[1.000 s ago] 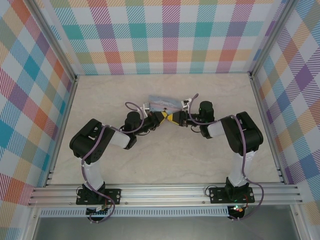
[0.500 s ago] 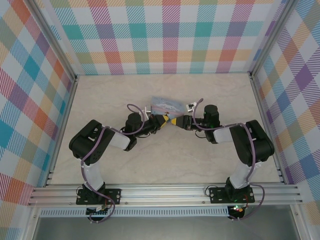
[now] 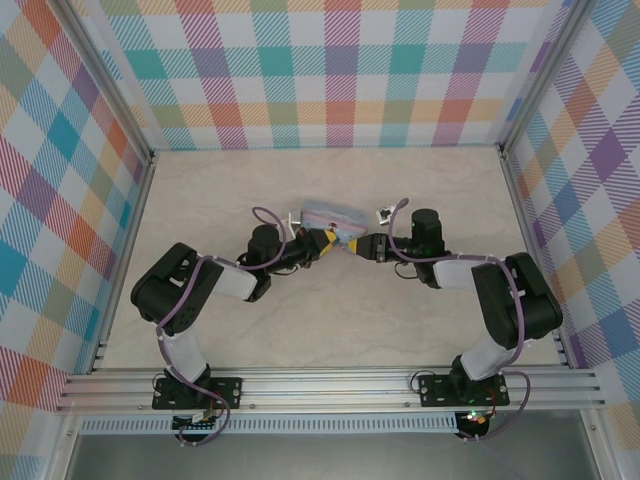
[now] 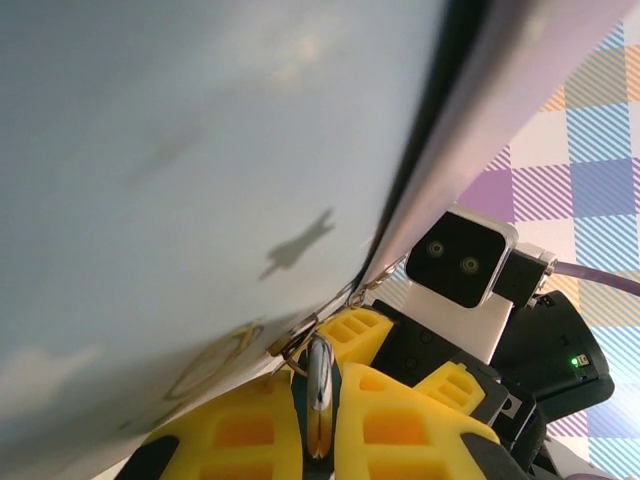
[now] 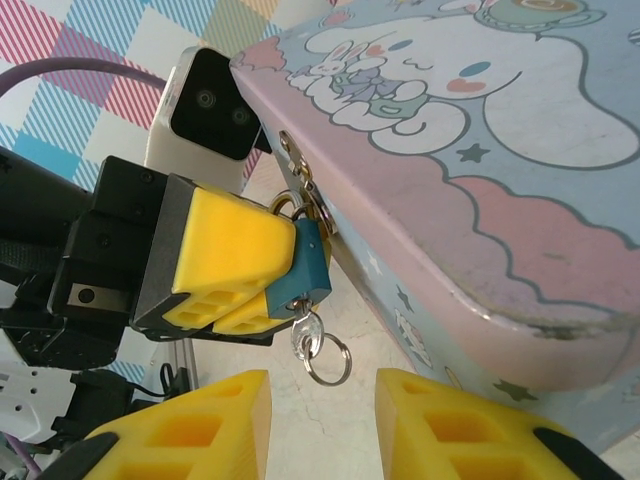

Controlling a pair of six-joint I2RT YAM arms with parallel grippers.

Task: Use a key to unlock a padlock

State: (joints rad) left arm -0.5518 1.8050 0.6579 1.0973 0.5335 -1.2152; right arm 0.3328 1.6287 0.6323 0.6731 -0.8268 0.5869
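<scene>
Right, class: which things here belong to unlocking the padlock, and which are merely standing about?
Job in hand: padlock, key in it, left pincer gripping the padlock, right pincer open.
Standing about: cartoon tin the padlock hangs from, table.

The tin [image 5: 480, 150] is painted sheet metal, its printed lid smooth with a soft gloss. The padlock [image 5: 308, 262] has a matt blue-coated body. The tin's clasp [image 5: 300, 190], the key [image 5: 303, 335] and its ring [image 5: 328, 363] are bright polished metal. The left pincer [image 5: 278, 285] and right pincer [image 5: 322, 390] have matt yellow plastic fingers with moulded hollows, and the left one sits on a matt black housing [image 5: 110, 270]. The desk [image 3: 330, 320] looks smooth, pale, marbled and low-sheen. The rails [image 3: 330, 385] at its near edge are brushed aluminium.
</scene>
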